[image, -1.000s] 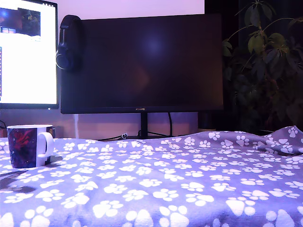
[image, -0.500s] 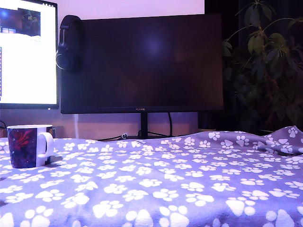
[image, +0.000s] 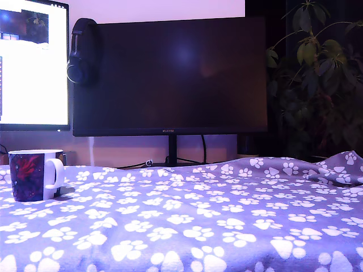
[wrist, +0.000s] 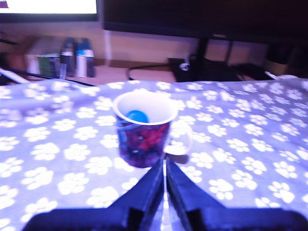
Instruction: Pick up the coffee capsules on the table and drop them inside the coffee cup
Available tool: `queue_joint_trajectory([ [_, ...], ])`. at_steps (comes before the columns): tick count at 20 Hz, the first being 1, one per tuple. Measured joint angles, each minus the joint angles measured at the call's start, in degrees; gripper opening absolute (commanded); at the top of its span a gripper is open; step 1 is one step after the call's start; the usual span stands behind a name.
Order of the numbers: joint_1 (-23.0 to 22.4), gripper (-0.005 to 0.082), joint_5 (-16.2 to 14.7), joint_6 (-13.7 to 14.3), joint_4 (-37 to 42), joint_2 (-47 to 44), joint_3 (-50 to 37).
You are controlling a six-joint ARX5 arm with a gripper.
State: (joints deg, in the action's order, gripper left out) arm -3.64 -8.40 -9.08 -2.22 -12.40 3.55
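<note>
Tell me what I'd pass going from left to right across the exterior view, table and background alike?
Lit screen → coffee cup on the paw-print table → headphones hung on the corner of the dark monitor → monitor stand → leafy plant.
</note>
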Motion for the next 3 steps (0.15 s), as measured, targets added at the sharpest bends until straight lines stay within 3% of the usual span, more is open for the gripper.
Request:
queue_joint_trajectory([
  [3, 0.0, -0.0024, 1.1, 0.0, -4.4, 5.0, 0.0],
])
